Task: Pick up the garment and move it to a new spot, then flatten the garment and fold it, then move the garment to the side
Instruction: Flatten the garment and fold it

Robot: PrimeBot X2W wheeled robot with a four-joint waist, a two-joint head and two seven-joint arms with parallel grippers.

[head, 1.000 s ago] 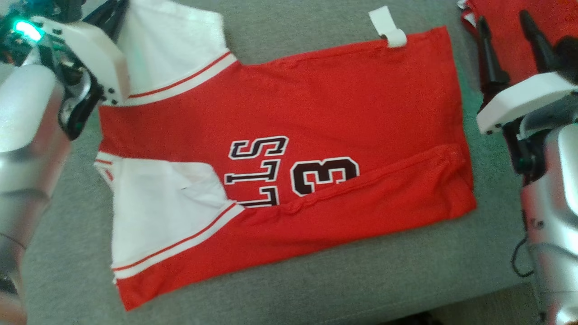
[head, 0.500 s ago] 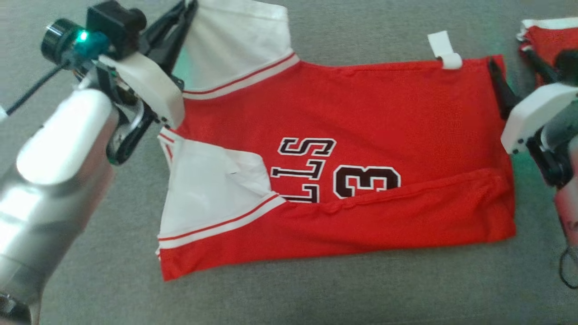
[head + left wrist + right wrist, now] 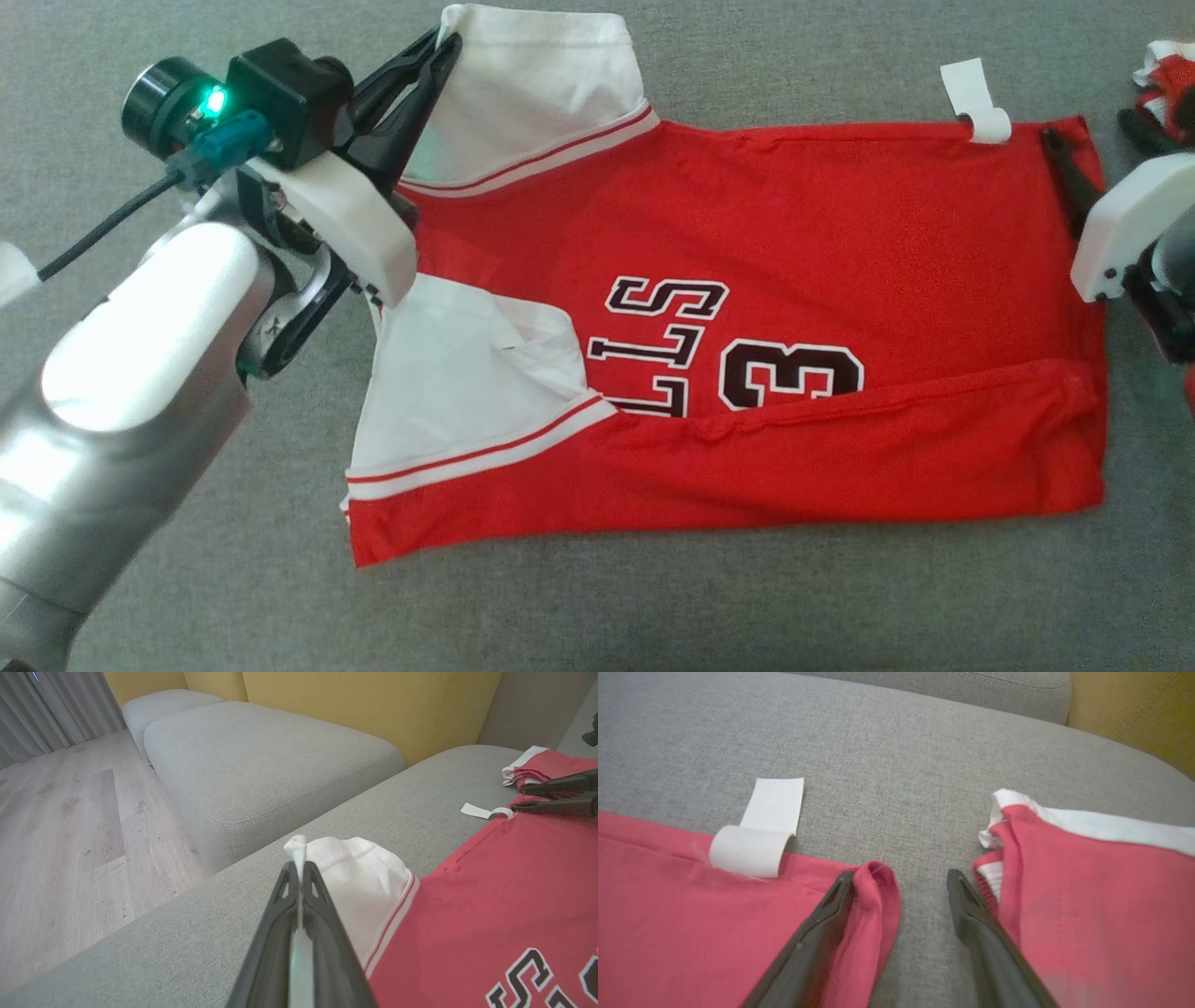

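L claw (image 3: 446, 45) (image 3: 297, 870): clenched tight, fingers pressed together, pinching folded edge of white short sleeve (image 3: 537, 103) (image 3: 362, 877). Bit of white cloth poking out past tips in L wrist view. Sleeve bunched and puffed up at the pinch.

Joined to that sleeve by white band w/ thin red stripe: red jersey (image 3: 794, 233) (image 3: 490, 896) (image 3: 668, 896) w/ black-and-white lettering. Spread mostly flat across grey fabric sofa cushion (image 3: 747, 597) (image 3: 878, 742). Sleeve end toward robot's L, hem end toward R. Near long edge folded up over body, covering lower part of lettering. Second white sleeve (image 3: 457, 392) lying on near L part of front.

At far hem corner: white looped fabric tag (image 3: 976, 98) (image 3: 756, 844) (image 3: 486, 811), sticking out onto cushion.

R claw (image 3: 1086, 126) (image 3: 901, 877): released, fingers spread wide, low over that same far hem corner, gripping nothing. One finger (image 3: 817, 942) resting on red corner, cloth curled up beside its tip. Other finger just beside crumpled second red-and-white garment (image 3: 1162, 70) (image 3: 1087, 882) (image 3: 532, 765); contact hard to tell. Strip of bare grey cushion between the two garments.

Further out, L wrist view: another grey seat cushion (image 3: 271, 765), yellow upholstered backrest (image 3: 373, 700), pale wood floor (image 3: 56, 835), grey curtain (image 3: 60, 704) at top L.
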